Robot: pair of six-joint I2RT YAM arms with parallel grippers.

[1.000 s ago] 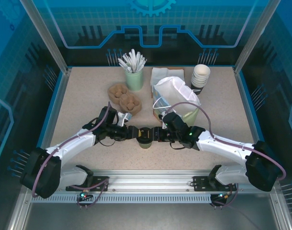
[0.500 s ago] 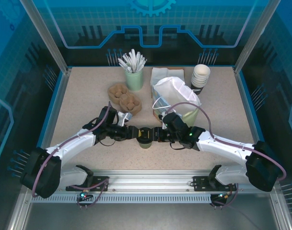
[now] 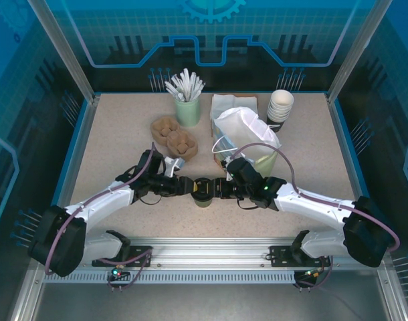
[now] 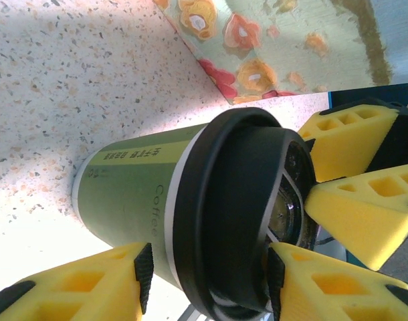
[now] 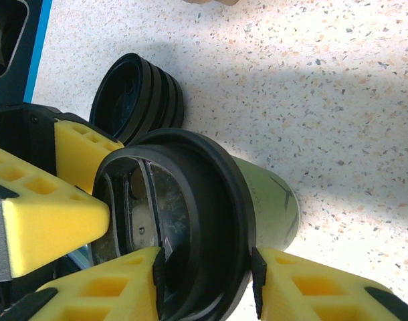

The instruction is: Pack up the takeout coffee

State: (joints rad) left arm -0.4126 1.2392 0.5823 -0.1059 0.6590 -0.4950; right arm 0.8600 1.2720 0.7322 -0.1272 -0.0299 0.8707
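The takeout coffee [image 3: 203, 192] stands upright on the table near the front centre, with green sides [image 4: 130, 194] and a black lid [image 5: 190, 221]. My left gripper [image 3: 189, 187] comes in from the left. In the left wrist view my left gripper [image 4: 209, 284] straddles the lid rim, one pad against the lid's top and the other a little short of the rim, so it is open. My right gripper [image 3: 219, 189] comes in from the right. Seen from the right wrist, the right gripper [image 5: 207, 284] is part open across the lid rim, both pads touching.
A white floral paper bag [image 3: 247, 134] stands just behind the right gripper. Loose black lids [image 5: 138, 100] lie beside the cup. Cardboard cup carriers [image 3: 174, 137], a green holder of stirrers [image 3: 187, 107], napkins [image 3: 231, 101] and stacked lidless cups [image 3: 279, 107] sit at the back.
The right arm has not moved. The cup and the left arm stay where they were.
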